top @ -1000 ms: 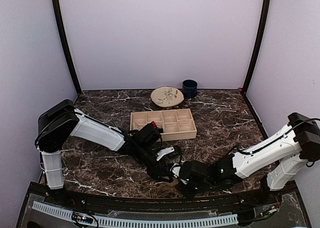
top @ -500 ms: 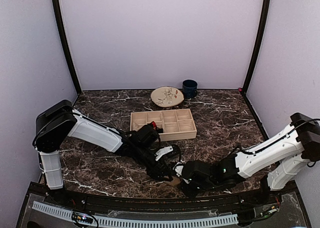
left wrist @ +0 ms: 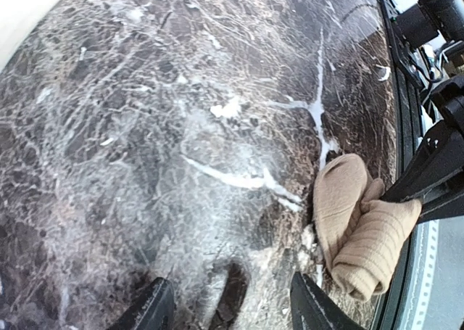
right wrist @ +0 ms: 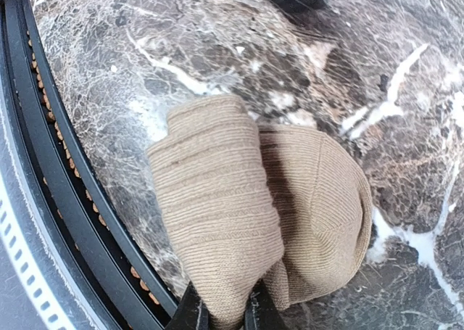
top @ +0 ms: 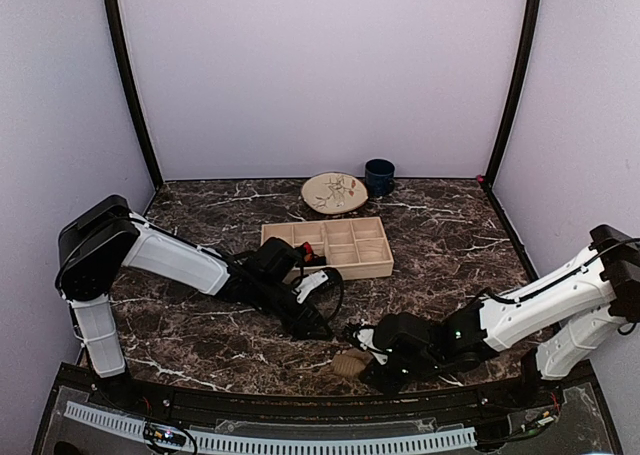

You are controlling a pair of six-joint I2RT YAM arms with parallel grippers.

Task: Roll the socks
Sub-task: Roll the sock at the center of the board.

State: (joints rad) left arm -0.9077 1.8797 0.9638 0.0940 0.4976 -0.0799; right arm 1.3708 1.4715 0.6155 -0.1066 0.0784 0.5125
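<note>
right at the near edge of the dark marble tabletop (top: pixel 440 235), a plain tan ribbed sock (right wrist: pixel 246 199) is lying folded into a loose, chunky bundle, its ribbed cuff layered over the smoother rounded part. the right pincer (right wrist: pixel 223 312) is reaching in low from the right and pinching a bit of the ribbed fabric, its fingers drawn in tight on the sock. just beyond and to the left, the left pincer (left wrist: pixel 228 308) is hanging over bare marble, near the sock but not touching it, its fingers (left wrist: pixel 152 312) standing apart with nothing between them. farther back, around the middle of the tabletop, a wooden tray (top: pixel 330 270) divided into compartments is sitting. behind that, close to the back wall, a round pale plate (top: pixel 312 187) with a drawn pattern and a dark blue mug (top: pixel 379 177) are sitting side by side.
</note>
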